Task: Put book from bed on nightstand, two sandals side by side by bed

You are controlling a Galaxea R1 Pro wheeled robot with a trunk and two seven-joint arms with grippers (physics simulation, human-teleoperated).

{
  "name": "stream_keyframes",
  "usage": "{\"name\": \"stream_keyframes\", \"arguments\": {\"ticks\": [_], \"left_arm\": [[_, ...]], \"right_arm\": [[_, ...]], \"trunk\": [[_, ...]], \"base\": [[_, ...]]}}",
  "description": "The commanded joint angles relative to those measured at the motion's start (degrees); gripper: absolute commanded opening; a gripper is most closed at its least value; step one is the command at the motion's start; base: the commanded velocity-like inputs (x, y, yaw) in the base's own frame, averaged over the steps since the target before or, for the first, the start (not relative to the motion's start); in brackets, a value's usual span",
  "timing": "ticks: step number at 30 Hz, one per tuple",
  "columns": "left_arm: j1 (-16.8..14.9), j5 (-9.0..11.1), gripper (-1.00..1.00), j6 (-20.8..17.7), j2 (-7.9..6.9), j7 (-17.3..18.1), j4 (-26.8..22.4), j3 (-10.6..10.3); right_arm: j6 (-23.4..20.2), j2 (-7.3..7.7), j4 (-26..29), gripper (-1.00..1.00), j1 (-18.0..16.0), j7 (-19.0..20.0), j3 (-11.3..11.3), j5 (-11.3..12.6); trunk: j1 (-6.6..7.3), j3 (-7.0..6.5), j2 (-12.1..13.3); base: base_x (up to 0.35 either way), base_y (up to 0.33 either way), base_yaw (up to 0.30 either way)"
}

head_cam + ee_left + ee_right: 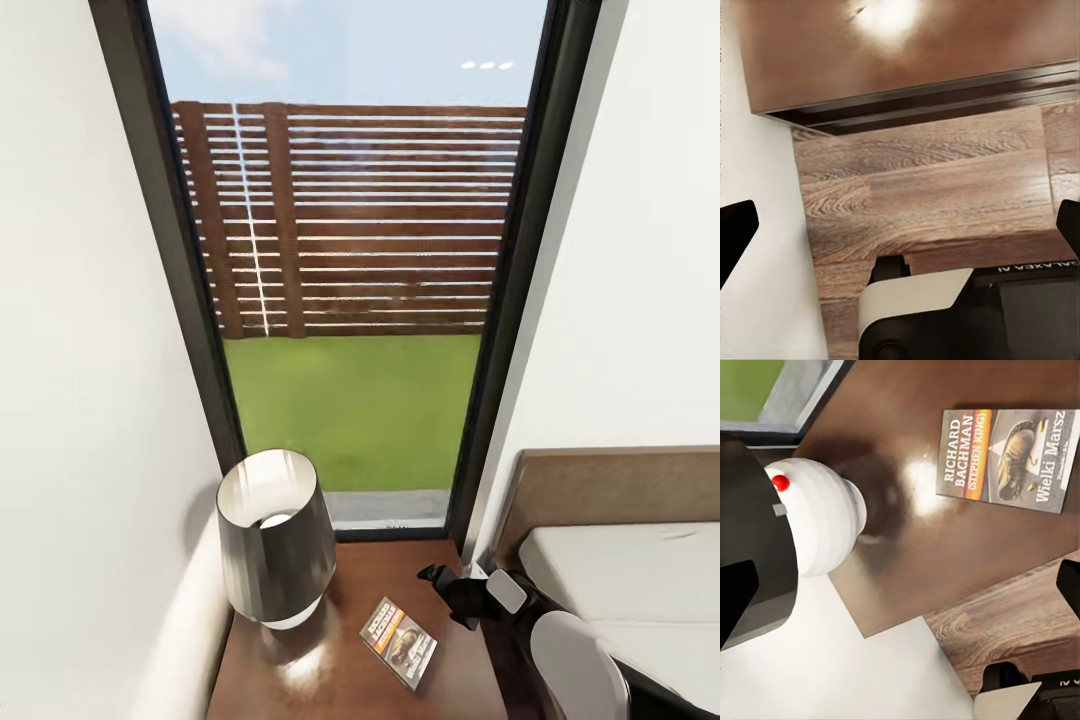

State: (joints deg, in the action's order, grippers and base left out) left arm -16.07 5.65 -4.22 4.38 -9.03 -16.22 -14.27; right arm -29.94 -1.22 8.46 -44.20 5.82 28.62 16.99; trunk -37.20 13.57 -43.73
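The book [399, 642] lies flat on the nightstand [300, 685], its dark cover with the orange band [1009, 457] facing up. Just right of it, my right gripper [447, 597] hovers open over the nightstand's right edge with nothing between its fingers [735, 604]. The left gripper [900, 232] is open too, low over the wood floor in front of the nightstand's glossy top [907, 52]. At the right stands the bed [640, 580] with its brown headboard and grey mattress. The sandals are out of view.
A lamp [275, 535] with a grey shade and a white ribbed base [817, 521] fills the nightstand's left half. Behind it is a tall black-framed window [350, 300], and a white wall [90, 400] runs close along the left. Wood-plank floor [922, 187] lies in front.
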Motion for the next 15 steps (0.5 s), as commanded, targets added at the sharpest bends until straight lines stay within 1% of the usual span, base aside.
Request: {"name": "stream_keyframes", "arguments": {"ticks": [1, 11, 15], "left_arm": [[-0.02, 0.59, 1.0, -0.32, -0.04, -0.37, -0.13, -0.49], [-0.02, 0.59, 1.0, -0.34, -0.06, -0.37, -0.13, -0.49], [-0.02, 0.59, 1.0, -0.33, -0.07, -0.36, -0.13, -0.49]], "right_arm": [[-0.3, -0.01, 0.12, 1.0, -0.01, -0.02, 0.03, 0.15], [-0.21, -0.01, 0.15, 1.0, 0.04, -0.02, 0.03, 0.13], [0.64, -0.03, 0.1, 1.0, 0.05, -0.02, 0.03, 0.12]], "trunk": [[0.22, -0.1, 0.36], [2.41, -1.9, 4.37], [3.29, -2.62, 5.97]], "base": [[0.0, 0.0, 0.0], [0.0, 0.0, 0.0], [0.0, 0.0, 0.0]]}}
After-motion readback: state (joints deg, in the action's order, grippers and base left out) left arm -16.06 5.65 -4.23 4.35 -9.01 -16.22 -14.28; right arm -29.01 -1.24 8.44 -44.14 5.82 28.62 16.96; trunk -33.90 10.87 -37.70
